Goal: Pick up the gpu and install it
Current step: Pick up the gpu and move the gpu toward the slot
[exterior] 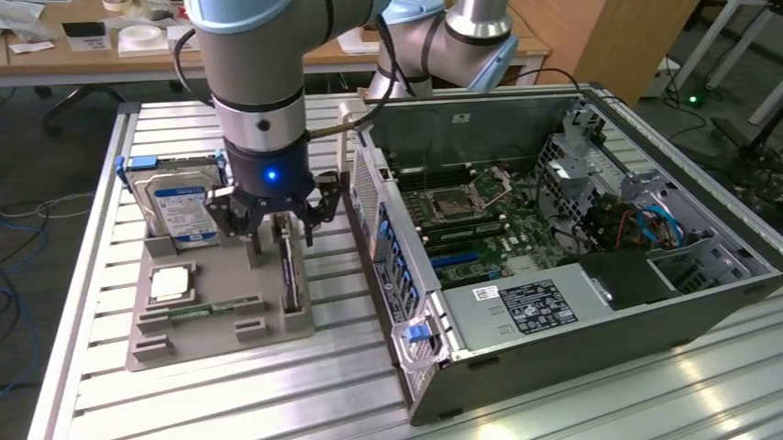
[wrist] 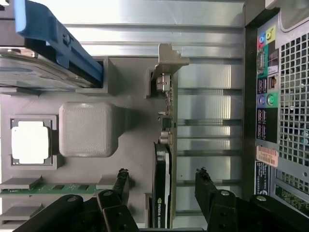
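**Black-heatsink gpu (exterior: 290, 280) on edge in a grey plastic tray (exterior: 208, 346), black two-finger gripper (exterior: 279, 231) spread around it**

Grey, matt and layered in texture, the moulded tray lies on the ribbed aluminium table (exterior: 306, 394) just beside the open dark-grey computer case (exterior: 588, 359). Its recesses hold four parts:

- A boxy silver hard drive (exterior: 181, 206) with a blue label stands upright in a blue carrier.
- A square silver processor (exterior: 171, 282) lies flat in a square pocket.
- A narrow green memory stick (exterior: 215, 310) sits in a thin slot.
- The gpu stands in the slot on the side nearest the case.

A rounded, finely ribbed block (wrist: 87, 129) rises from the middle of the tray.

The gpu (wrist: 164, 145) is a thin flat card set on its long edge. Its long axis runs along the tray, parallel to the perforated panel of the case (wrist: 285, 96). The silver metal bracket (wrist: 169, 60) is at the end toward the hard drive (wrist: 34, 72). The black heatsink block (wrist: 161, 193) is at the end toward the memory stick (wrist: 53, 188).

The gripper (wrist: 161, 172) is wide open over the heatsink end, one finger on each side of the card. A visible gap separates each finger from the card, and the gripper holds nothing.

The case lies with its open side up. Inside are a green motherboard (exterior: 478, 220) and a grey power supply (exterior: 533, 307) with a black-and-white label.
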`<action>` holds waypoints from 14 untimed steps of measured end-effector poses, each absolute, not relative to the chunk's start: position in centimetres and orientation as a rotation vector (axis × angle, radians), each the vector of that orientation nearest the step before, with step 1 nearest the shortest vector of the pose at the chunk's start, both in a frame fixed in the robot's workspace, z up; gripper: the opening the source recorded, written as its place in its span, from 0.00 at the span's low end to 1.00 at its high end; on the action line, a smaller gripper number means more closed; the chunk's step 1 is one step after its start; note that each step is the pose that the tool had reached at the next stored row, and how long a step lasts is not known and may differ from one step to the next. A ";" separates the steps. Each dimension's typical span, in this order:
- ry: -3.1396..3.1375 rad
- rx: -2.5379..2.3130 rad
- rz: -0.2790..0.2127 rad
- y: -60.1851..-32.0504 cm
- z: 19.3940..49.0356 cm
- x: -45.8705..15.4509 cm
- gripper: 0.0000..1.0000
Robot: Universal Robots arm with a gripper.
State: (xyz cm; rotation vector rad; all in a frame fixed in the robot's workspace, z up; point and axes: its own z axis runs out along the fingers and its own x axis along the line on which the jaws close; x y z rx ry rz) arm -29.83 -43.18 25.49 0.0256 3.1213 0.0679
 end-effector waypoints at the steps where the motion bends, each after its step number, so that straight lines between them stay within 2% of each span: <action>1: 3.121 0.027 0.068 -43.2 25.3 -29.8 0.66; 14: 3.121 0.043 0.066 -43.2 22.9 -29.8 0.66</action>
